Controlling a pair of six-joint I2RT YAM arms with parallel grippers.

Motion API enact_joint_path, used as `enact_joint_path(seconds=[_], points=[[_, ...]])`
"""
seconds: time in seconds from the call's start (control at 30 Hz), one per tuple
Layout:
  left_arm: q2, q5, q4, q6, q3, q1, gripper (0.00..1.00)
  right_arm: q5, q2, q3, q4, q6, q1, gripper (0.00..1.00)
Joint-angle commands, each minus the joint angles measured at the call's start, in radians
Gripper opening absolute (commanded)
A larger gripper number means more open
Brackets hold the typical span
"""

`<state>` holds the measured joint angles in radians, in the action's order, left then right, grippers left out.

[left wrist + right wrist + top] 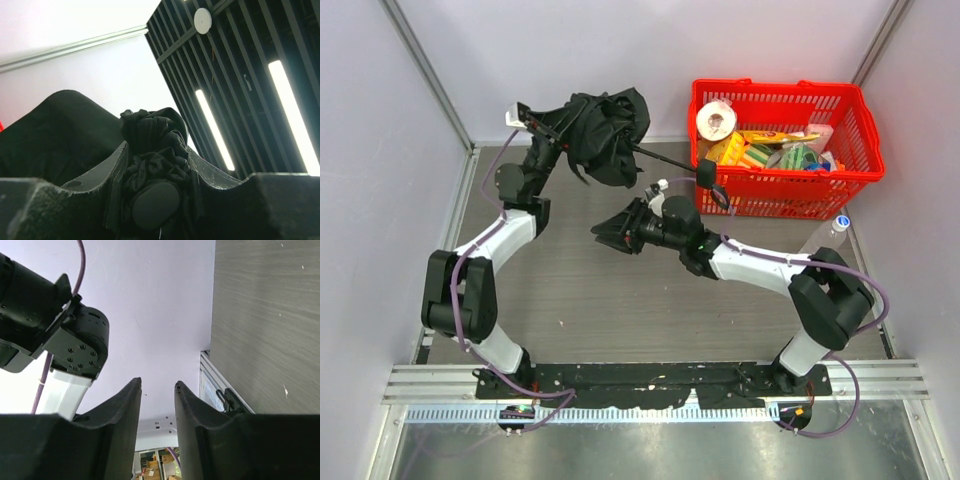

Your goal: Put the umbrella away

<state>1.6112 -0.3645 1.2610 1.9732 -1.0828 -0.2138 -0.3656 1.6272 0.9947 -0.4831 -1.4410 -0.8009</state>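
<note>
Left jaws clamped on the bunched umbrella (152, 145); right jaws slightly apart, clear of it.

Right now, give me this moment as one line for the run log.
left gripper: shut on umbrella canopy, raised | right gripper: open, empty | handle: beside red basket | status: umbrella not stowed

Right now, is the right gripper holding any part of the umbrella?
No, the right gripper shows an empty gap between its fingers; the umbrella is in the left gripper.
</note>
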Motion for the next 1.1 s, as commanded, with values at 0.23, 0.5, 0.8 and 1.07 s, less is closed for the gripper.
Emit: enact_joint_path(seconds=[0.23, 0.5, 0.8, 1.07], points=[[0.024, -0.022, 0.245, -0.016, -0.08, 0.008, 0.0, 0.025, -0.121, -0.146, -0.326, -0.523, 0.026, 0.54], [0.029, -0.033, 0.285, -0.033, -0.094, 0.007, 0.0, 0.077, -0.081, -0.039, -0.252, -0.783, 0.011, 0.56], [0.016, -0.042, 0.285, -0.051, -0.085, 0.005, 0.0, 0.136, 0.005, 0.122, -0.245, -0.924, 0.008, 0.66], [-0.01, -0.083, 0.287, -0.068, -0.1, -0.002, 0.0, 0.172, 0.141, 0.249, -0.341, -1.076, -0.015, 0.65]])
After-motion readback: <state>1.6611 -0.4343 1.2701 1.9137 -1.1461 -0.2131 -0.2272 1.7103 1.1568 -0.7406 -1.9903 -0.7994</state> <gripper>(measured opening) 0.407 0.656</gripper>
